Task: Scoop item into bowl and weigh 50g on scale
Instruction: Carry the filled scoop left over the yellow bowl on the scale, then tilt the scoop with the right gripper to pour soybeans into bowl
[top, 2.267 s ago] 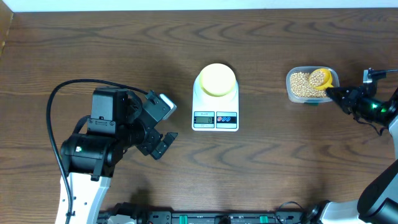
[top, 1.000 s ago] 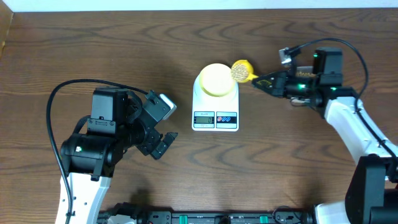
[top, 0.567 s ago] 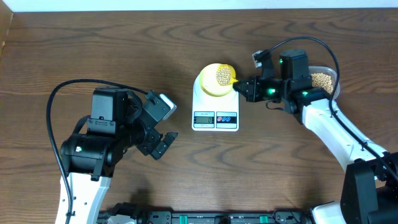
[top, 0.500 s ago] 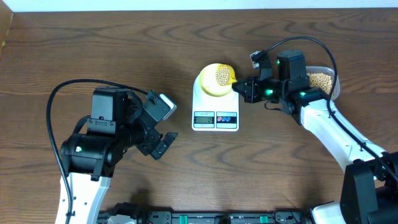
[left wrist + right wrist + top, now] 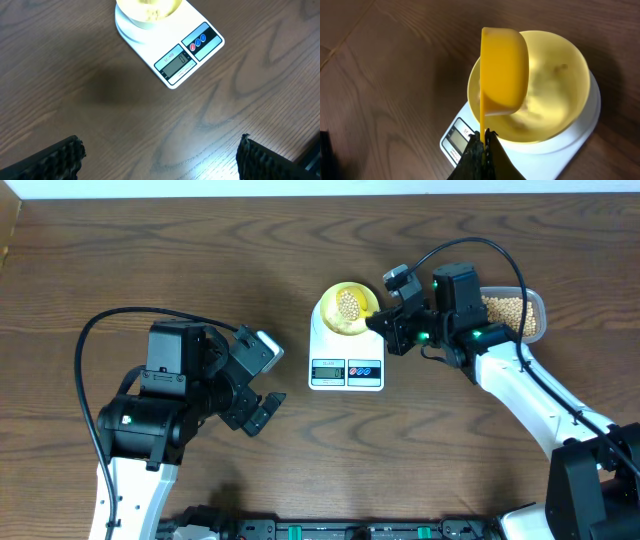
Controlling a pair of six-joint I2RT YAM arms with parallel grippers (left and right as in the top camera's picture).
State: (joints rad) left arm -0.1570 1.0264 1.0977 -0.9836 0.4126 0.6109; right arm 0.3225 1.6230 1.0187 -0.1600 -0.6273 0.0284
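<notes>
The pale yellow bowl sits on the white scale at the table's middle, with beige beans inside it. My right gripper is shut on the handle of a yellow measuring spoon, which is tipped on its side over the bowl. The scale's LCD also shows in the left wrist view below the bowl. My left gripper is open and empty, hovering over bare table to the left of the scale.
A clear plastic tub holding more beans stands right of the scale, behind my right arm. The left arm and its black cable occupy the front left of the table.
My right gripper carried the loaded spoon from the tub leftward to the bowl and tipped it. Beans now lie in the bowl. The left arm has not moved.
</notes>
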